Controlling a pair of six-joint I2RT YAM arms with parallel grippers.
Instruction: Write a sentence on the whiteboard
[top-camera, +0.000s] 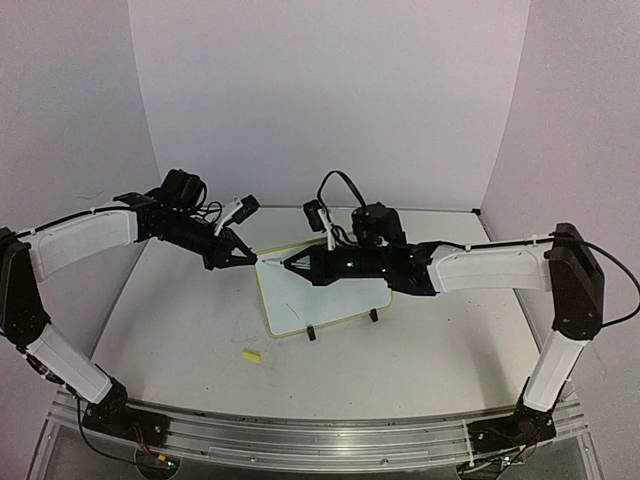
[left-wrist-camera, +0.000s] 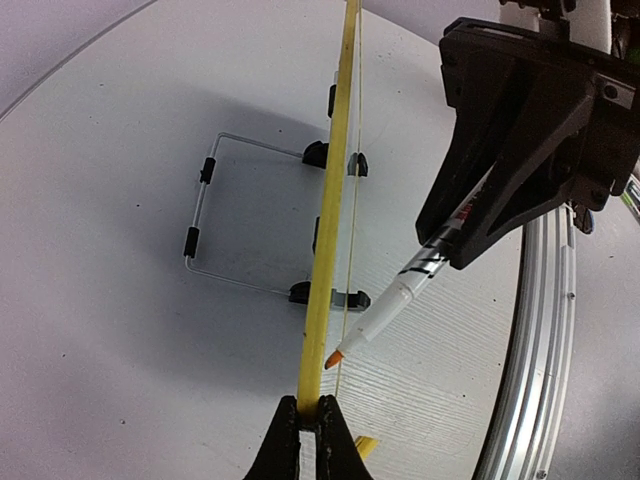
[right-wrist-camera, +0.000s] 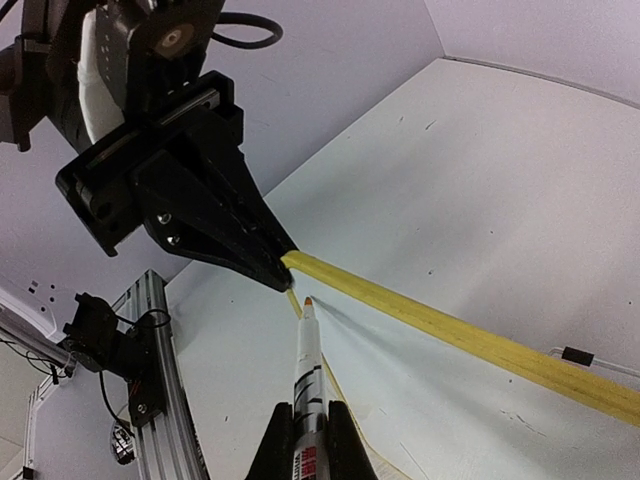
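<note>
The whiteboard (top-camera: 335, 300) stands tilted on its black clip feet in the middle of the table. My left gripper (top-camera: 248, 260) is shut on the board's top left corner; in the left wrist view its jaws (left-wrist-camera: 310, 425) pinch the yellow rim (left-wrist-camera: 338, 190). My right gripper (top-camera: 292, 262) is shut on a white marker (right-wrist-camera: 309, 365). The marker's orange tip (left-wrist-camera: 334, 358) is at the board face just below that corner; I cannot tell if it touches. No written words show, only faint scratches on the face (right-wrist-camera: 515, 420).
A small yellow marker cap (top-camera: 252, 354) lies on the table in front of the board's left end. The board's wire stand (left-wrist-camera: 215, 215) sits behind it. An aluminium rail (top-camera: 320, 435) runs along the near edge. Walls close the back and sides.
</note>
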